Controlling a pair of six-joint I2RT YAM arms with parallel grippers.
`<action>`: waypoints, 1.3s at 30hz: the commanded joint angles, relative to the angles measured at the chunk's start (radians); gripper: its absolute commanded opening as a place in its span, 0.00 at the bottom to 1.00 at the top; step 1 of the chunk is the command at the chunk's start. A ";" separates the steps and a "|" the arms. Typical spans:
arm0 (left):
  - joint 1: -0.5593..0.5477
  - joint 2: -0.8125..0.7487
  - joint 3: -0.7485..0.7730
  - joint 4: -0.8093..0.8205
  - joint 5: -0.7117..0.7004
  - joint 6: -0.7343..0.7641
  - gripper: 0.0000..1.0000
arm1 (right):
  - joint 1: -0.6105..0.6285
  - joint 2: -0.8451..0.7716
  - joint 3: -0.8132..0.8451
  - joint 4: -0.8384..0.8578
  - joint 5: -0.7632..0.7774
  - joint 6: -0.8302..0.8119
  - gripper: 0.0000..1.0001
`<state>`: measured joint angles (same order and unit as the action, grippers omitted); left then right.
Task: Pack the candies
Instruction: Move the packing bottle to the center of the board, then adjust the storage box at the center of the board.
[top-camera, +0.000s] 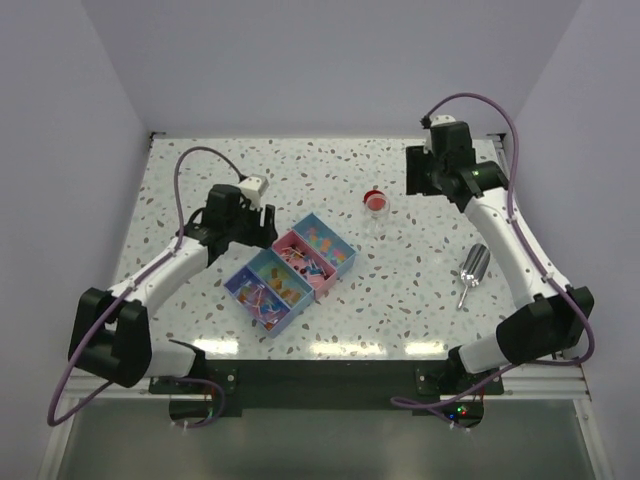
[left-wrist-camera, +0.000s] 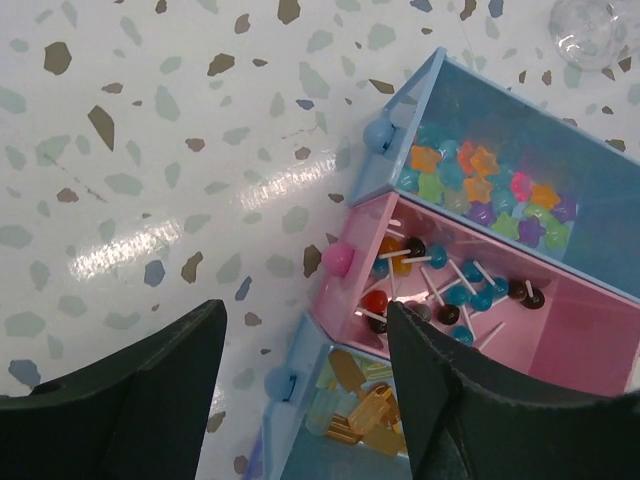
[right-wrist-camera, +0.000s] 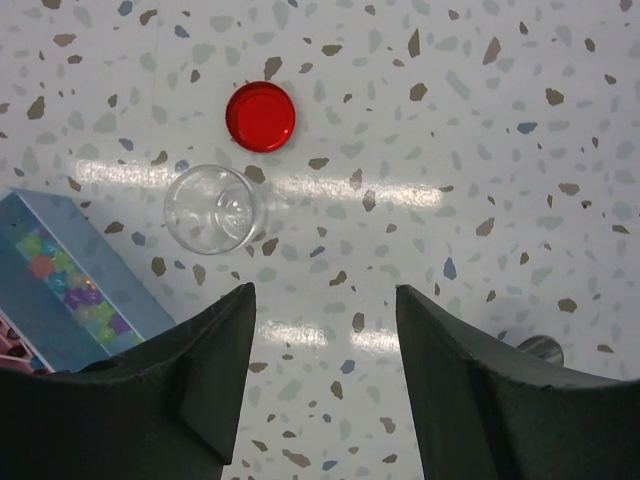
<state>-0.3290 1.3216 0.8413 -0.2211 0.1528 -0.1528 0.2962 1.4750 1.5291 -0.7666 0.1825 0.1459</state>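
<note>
Top view: candies (top-camera: 300, 262) too small to distinguish; left wrist: tray (left-wrist-camera: 520, 120) cut by right edge.

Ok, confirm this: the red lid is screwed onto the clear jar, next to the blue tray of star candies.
Wrong on the lid: the right wrist view shows the red lid lying on the table beside the clear jar, which is next to the blue tray of star candies.

You're in a robot lab cell: plain lilac walls (top-camera: 330, 60) rise beyond and beside your left gripper (left-wrist-camera: 305, 330) and right gripper (right-wrist-camera: 325, 300), a speckled terrazzo table (top-camera: 330, 170) beneath them.
</note>
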 joint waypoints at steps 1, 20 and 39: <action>-0.022 0.073 0.096 0.028 0.051 0.036 0.70 | -0.037 -0.018 -0.066 0.017 -0.046 0.032 0.62; -0.200 0.226 0.151 -0.027 -0.113 0.047 0.20 | -0.118 -0.177 -0.264 0.023 -0.043 0.023 0.61; -0.344 0.139 0.044 0.020 -0.136 -0.105 0.09 | -0.147 -0.208 -0.382 0.041 -0.029 0.089 0.60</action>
<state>-0.6506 1.4925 0.8959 -0.2607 -0.0055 -0.2272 0.1658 1.3018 1.1641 -0.7528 0.1390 0.1974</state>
